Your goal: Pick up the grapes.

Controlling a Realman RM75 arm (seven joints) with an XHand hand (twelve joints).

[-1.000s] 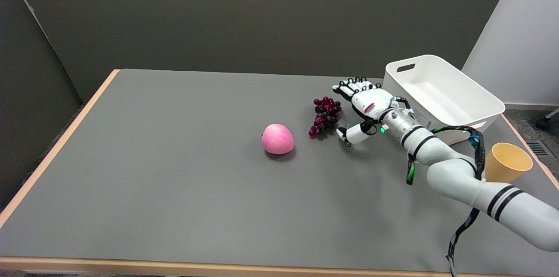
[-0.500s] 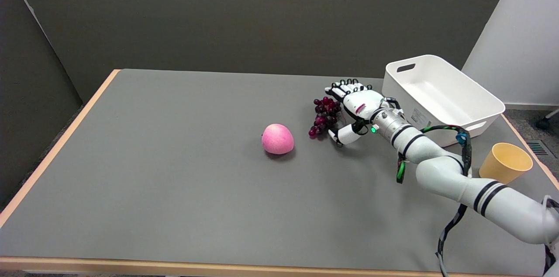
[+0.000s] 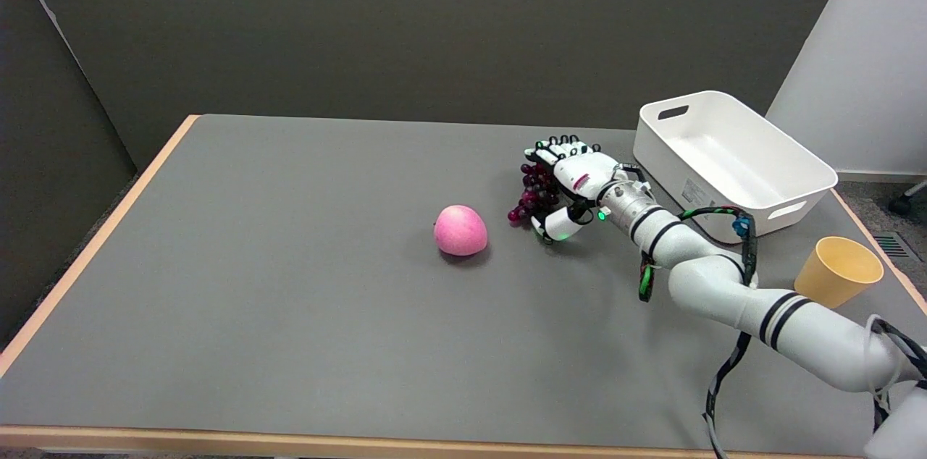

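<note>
A dark purple bunch of grapes (image 3: 532, 191) lies on the grey table (image 3: 290, 263), right of centre. My right hand (image 3: 568, 180) reaches in from the lower right and sits right against the bunch's right side. Its fingers (image 3: 554, 151) stretch out past the far top of the bunch, and its thumb (image 3: 554, 225) lies at the near side. The grapes sit in the gap between them, partly hidden by the palm. The fingers are spread, not closed around the bunch, which still rests on the table.
A pink apple (image 3: 460, 230) lies just left of the grapes. A white bin (image 3: 731, 162) stands behind my forearm at the right, and a yellow cup (image 3: 839, 271) stands upright near the right edge.
My right hand has slid leftward along the table and now has the grapes between fingers and thumb. The bunch looks nudged slightly left. The apple, bin and cup have not moved.
</note>
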